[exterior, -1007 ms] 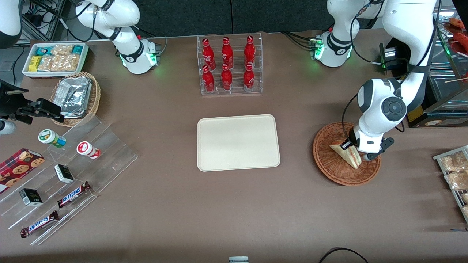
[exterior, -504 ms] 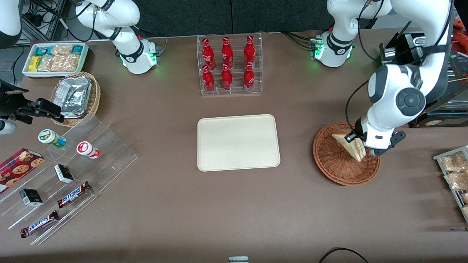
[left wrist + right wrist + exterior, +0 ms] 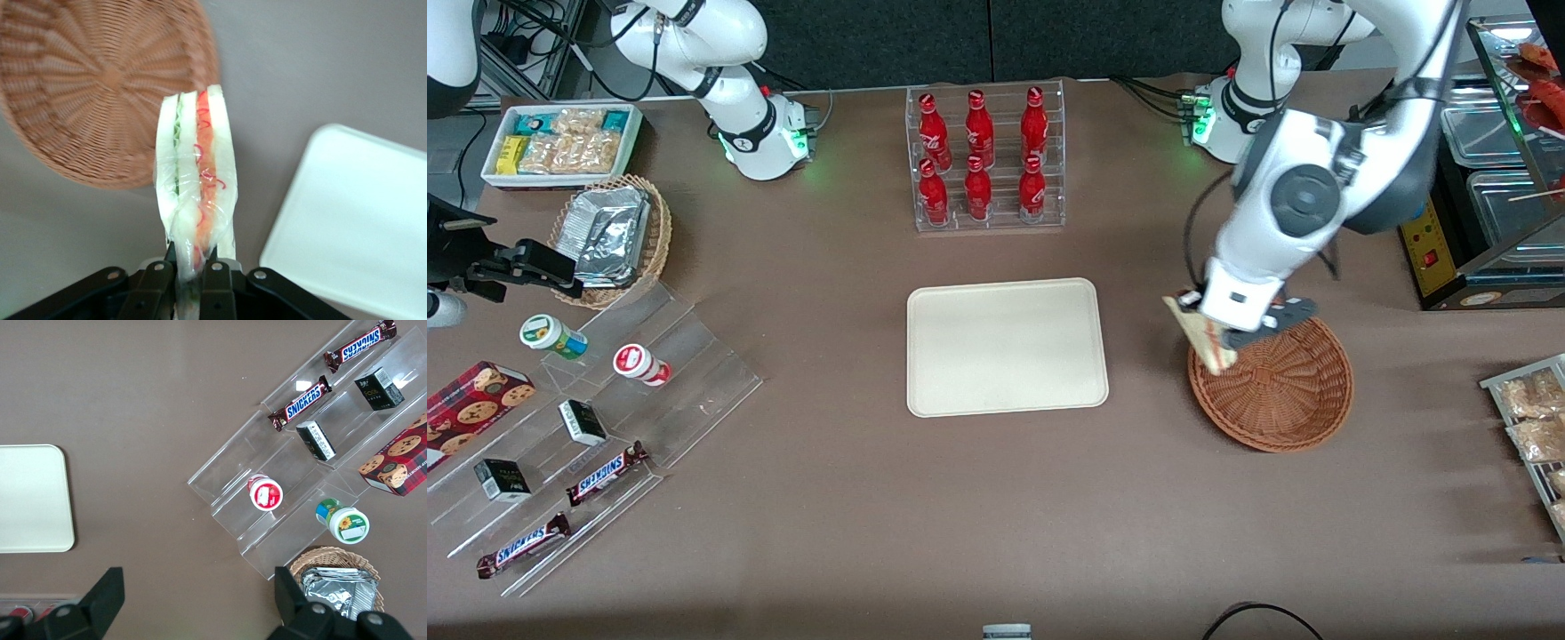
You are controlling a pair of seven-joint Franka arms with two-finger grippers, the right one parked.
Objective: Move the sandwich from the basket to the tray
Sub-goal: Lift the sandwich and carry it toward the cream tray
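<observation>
While my claw (image 3: 1221,331) hangs above the rim of the round reddish-brown woven wicker basket (image 3: 1280,391), on the side of it that faces the tray, its two black fingers (image 3: 215,283) are pinched tight on the triangular white-bread sandwich wedge (image 3: 1202,336). Wrist view: the sandwich (image 3: 195,177) is in clear wrap, held by one end between the fingers and sticking straight out from the claw (image 3: 189,280). Layers visible edge-on: pale bread, a thin green line, a red-orange stripe with pale filling.

Sandwich is off the weave, in the air; one part of it shows over the basket's rim, the rest over the brown counter (image 3: 996,498) between basket and tray. Basket (image 3: 93,80) holds nothing that I can see; its spiral bottom is bare.

Flat cream-beige rectangular tray with rounded corners (image 3: 1007,347) lies on the counter near the basket, toward the parked arm's end, apart from it with a strip of counter between. A corner of the tray (image 3: 360,227) shows in the wrist view just beside the sandwich's line.

Farther from the front camera than the tray: clear acrylic rack (image 3: 987,160) with six red bottles standing upright in two rows.
</observation>
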